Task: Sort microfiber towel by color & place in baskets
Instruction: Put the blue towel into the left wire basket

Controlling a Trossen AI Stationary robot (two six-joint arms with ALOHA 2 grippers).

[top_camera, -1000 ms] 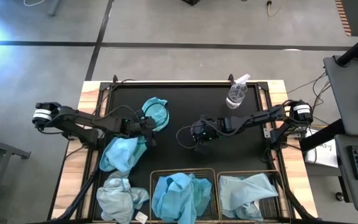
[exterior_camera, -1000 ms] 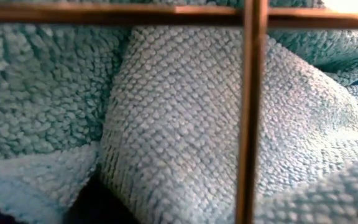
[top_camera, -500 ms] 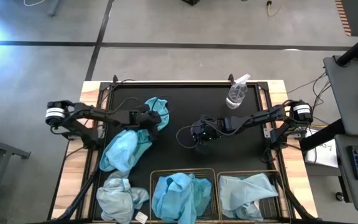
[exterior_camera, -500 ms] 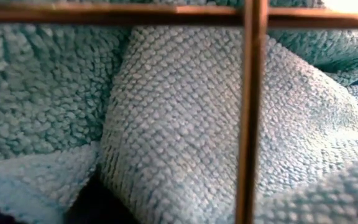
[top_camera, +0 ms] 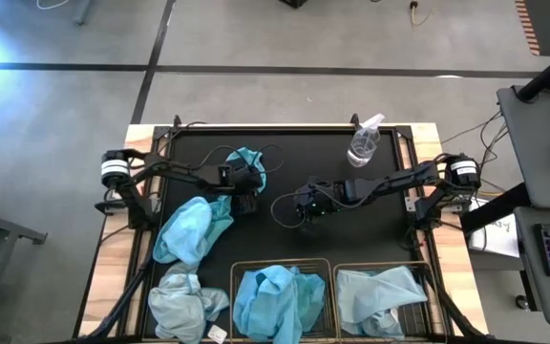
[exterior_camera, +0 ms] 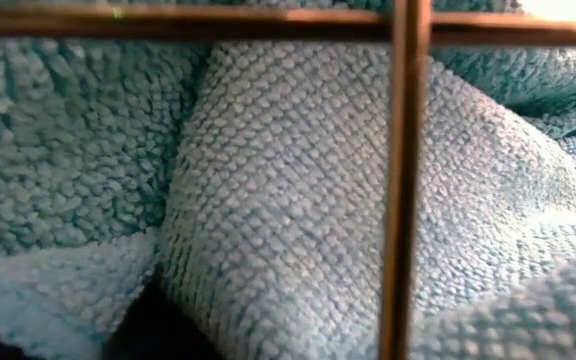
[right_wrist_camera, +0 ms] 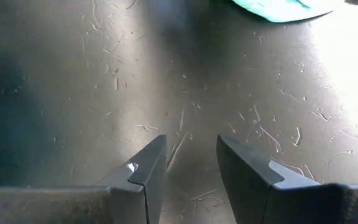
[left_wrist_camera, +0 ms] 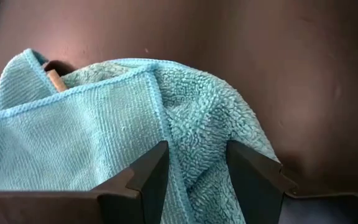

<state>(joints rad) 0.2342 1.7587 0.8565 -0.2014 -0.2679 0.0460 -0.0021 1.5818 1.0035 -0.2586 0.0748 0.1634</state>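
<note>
- High view: the left gripper point(top_camera: 248, 187) sits over a bright turquoise towel point(top_camera: 243, 161) at the far-left part of the black table mat point(top_camera: 294, 153).
- Left wrist view: the left fingers point(left_wrist_camera: 149, 171) stand spread, with a fold of the same towel point(left_wrist_camera: 104, 124) lying between them; whether they pinch the cloth cannot be told.
- High view: a second turquoise towel point(top_camera: 191, 227) lies just near of the first, at the left of the mat. A pale grey-blue towel point(top_camera: 184, 301) with a white tag lies at the near-left corner.
- Two wire baskets stand at the near edge. The left basket point(top_camera: 242, 264) holds turquoise cloth; the right basket point(top_camera: 418, 306) holds pale cloth.
- Right gripper point(top_camera: 304, 205) rests low at mid-mat, well apart from the towels. Right wrist view: its fingers point(right_wrist_camera: 146, 168) are spread over bare mat, holding nothing.
- A clear spray bottle point(top_camera: 365, 140) stands at the far side of the mat.
- Low view: towel pile point(exterior_camera: 268, 200) fills the frame behind basket wires point(exterior_camera: 400, 180).
</note>
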